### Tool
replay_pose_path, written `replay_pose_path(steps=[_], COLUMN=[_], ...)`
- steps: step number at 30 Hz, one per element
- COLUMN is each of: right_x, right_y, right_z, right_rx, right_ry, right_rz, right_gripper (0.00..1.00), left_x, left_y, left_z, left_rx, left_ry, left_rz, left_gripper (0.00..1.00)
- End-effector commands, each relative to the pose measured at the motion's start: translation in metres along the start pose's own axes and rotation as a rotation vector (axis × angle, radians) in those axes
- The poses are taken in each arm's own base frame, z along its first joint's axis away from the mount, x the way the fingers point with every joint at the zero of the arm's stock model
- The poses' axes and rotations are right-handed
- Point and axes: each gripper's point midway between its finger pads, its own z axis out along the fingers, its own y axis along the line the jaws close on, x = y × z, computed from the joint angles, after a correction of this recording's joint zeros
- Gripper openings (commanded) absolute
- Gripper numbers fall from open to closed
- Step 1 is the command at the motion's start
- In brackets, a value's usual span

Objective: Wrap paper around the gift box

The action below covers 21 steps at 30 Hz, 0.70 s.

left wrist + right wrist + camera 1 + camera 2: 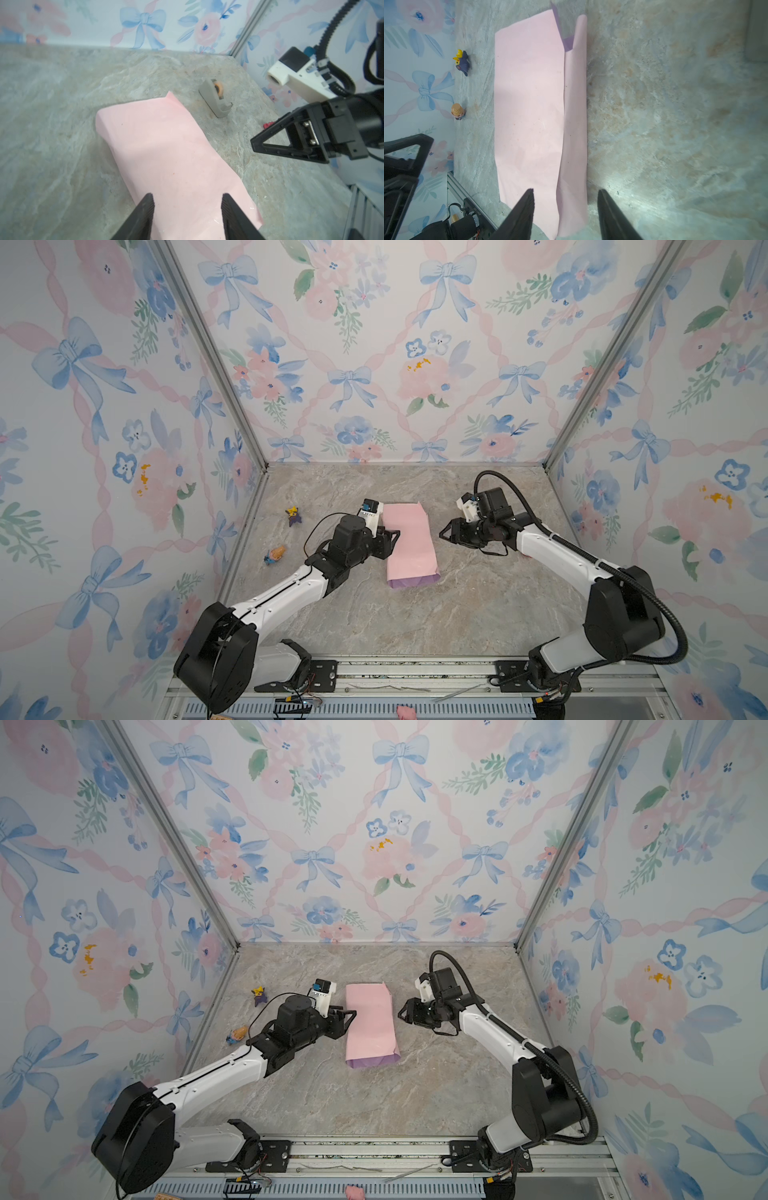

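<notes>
Marble tabletop (415, 614): paper (409, 539), figurine (294, 515), tape dispenser (216, 99)

You have nothing readable here: no clear words, brands or numbers. Faint white print on a black bracket (473, 210) is too blurred to make out.

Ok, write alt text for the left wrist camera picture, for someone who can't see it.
Pale pink paper folded into a long bundle lies on a marble table, with the left tool open over one end. A small grey tape dispenser sits beside the bundle, and the right tool hangs clear of the paper.
</notes>
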Motion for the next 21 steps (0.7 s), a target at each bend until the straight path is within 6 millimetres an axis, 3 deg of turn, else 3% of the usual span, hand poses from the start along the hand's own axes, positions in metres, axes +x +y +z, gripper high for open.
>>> replay_pose_path(steps=[1,7,14,21], right_x=[0.008,0.03,0.042,0.04], right_y=[-0.015,-0.021,-0.016,-0.009], right_z=[0.004,0.01,0.021,0.027], right_rx=[0.033,0.045,0.032,0.004], right_ry=[-0.037,-0.037,-0.027,-0.027], right_rz=[-0.032,-0.111,-0.196,-0.241], right_gripper=[0.53,0.55,0.57,0.59], left_x=[0.021,0.051,0.047,0.062], left_y=[-0.019,-0.02,-0.015,-0.009], left_z=[0.001,0.021,0.046,0.056], left_rx=[0.075,0.081,0.043,0.039], left_ry=[0.116,0.251,0.281,0.33], left_rz=[0.391,0.648,0.721,0.761], left_gripper=[0.57,0.6,0.63,0.63])
